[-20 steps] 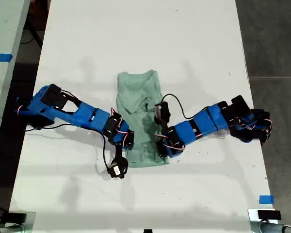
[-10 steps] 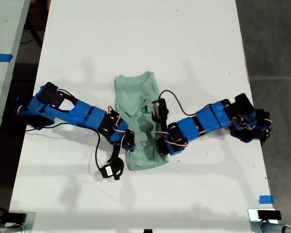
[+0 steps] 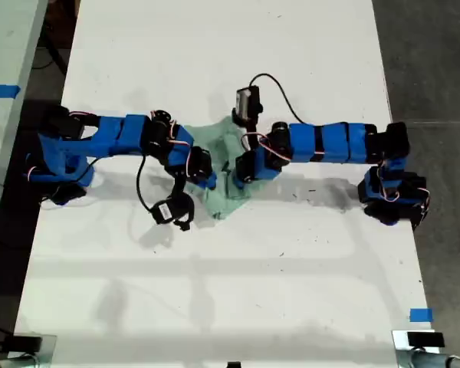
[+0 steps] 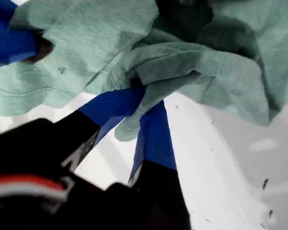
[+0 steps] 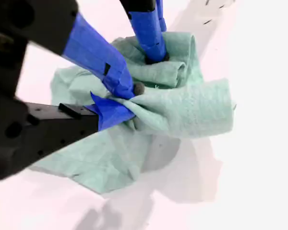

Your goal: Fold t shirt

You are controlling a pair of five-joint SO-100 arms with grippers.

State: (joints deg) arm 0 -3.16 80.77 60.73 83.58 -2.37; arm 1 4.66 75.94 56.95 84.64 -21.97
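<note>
The t shirt lies bunched near the middle of the white desk, between two blue arms reaching in from the exterior view's left and right. My first hand is pinching a fold of the cloth, and my second hand is pinching another fold. Grey floor flanks the desk at the exterior view's right; blue tape marks its lower right edge.

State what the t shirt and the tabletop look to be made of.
The t shirt: soft knit fabric, probably cotton jersey, matte mint green; it bunches into limp folds and shows a fine fuzzy weave. The tabletop: a hard, smooth white sheet, perhaps laminate or painted board; flat, faintly glossy, with small dark scuffs.
</note>
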